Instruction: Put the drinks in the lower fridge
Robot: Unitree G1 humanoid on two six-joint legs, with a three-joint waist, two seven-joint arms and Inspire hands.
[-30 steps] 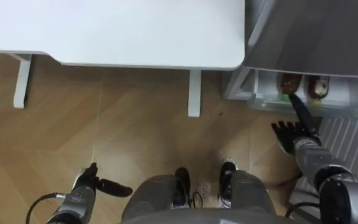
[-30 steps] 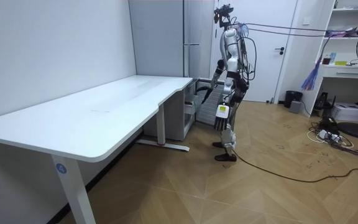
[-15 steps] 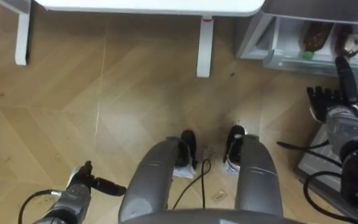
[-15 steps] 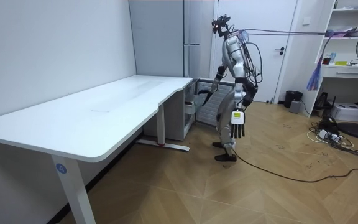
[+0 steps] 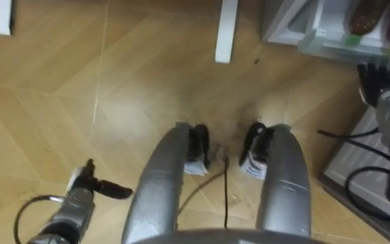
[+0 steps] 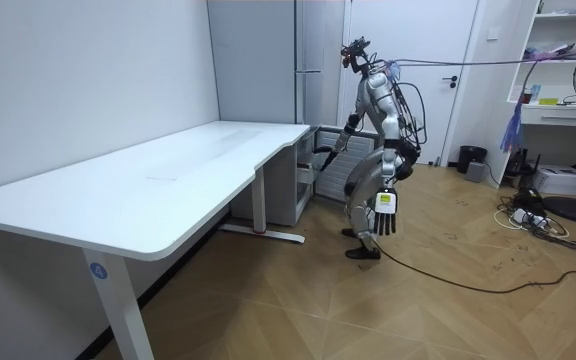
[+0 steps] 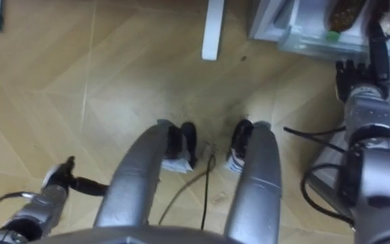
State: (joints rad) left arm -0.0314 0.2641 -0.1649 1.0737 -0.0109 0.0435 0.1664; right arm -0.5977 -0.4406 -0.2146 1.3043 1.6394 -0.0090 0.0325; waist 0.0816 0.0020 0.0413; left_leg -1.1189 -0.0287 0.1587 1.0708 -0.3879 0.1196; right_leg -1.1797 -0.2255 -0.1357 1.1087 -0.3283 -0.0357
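Bending at the fridge (image 7: 273, 28), my right hand (image 7: 353, 73) fingers straight and empty, left hand (image 5: 80, 194) loosely apart; bottles (image 7: 344, 13) look smooth, probably weighty, so I'd grip mid-body

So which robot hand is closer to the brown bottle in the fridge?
Right. The right hand is close beside the brown bottle; the left hand hangs far away at lower left.

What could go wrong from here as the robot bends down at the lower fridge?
1. The right hand is close beside the brown bottle in the fridge shelf; reaching further might dislodge it.
2. The robot stands with knees bent, left hand hanging low; leaning further could upset its balance.
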